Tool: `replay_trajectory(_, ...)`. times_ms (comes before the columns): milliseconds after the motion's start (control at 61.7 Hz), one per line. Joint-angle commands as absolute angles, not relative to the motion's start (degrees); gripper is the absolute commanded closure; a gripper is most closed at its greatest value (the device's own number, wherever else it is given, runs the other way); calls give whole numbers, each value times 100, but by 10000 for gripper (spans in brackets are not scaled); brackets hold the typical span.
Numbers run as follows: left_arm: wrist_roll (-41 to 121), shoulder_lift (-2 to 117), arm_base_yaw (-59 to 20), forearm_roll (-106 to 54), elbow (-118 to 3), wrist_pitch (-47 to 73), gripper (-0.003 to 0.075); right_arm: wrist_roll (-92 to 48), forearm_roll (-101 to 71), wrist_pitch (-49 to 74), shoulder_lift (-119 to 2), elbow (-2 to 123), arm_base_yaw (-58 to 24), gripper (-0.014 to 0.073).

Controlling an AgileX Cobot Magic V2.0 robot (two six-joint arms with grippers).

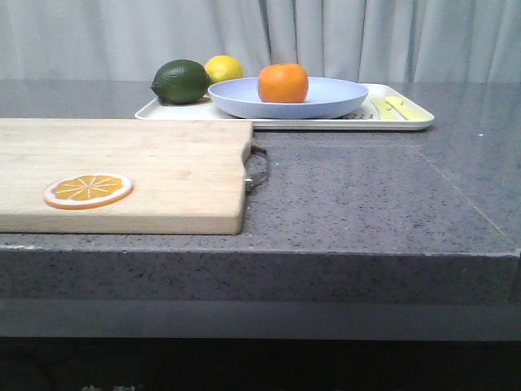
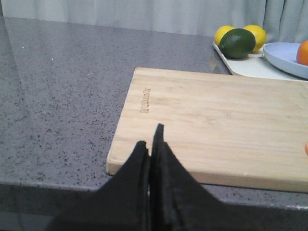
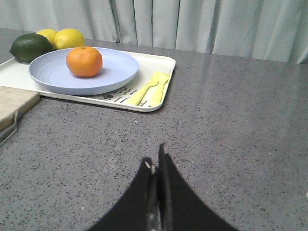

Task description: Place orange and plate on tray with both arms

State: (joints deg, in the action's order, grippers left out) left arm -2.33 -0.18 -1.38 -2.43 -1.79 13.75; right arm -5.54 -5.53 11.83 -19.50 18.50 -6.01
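The orange (image 1: 282, 83) sits in the pale blue plate (image 1: 334, 99), and the plate rests on the cream-white tray (image 1: 411, 122) at the back of the counter. The right wrist view shows the same: the orange (image 3: 84, 61) on the plate (image 3: 115, 67) on the tray (image 3: 159, 82). The left wrist view catches the plate's edge (image 2: 284, 57) and a sliver of the orange (image 2: 303, 52). My left gripper (image 2: 151, 137) is shut and empty above the near edge of the cutting board. My right gripper (image 3: 155, 161) is shut and empty over bare counter, well short of the tray. Neither gripper shows in the front view.
A wooden cutting board (image 1: 146, 175) with a metal handle (image 1: 256, 169) lies front left, an orange slice disc (image 1: 88, 191) on it. A dark green avocado (image 1: 181, 81) and a yellow lemon (image 1: 224, 68) sit on the tray's left end, yellow cutlery (image 3: 149, 89) on its right end.
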Motion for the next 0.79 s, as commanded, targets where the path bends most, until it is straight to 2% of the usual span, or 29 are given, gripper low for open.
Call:
replay_trajectory(0, -278, -150, -121, -306, -68, 500, 738, -601, -517, 700, -1988, 2016, -601, 706)
replay_trajectory(778, -278, -150, -121, -306, 32, 481, 738, -601, -517, 700, -1988, 2016, -601, 706)
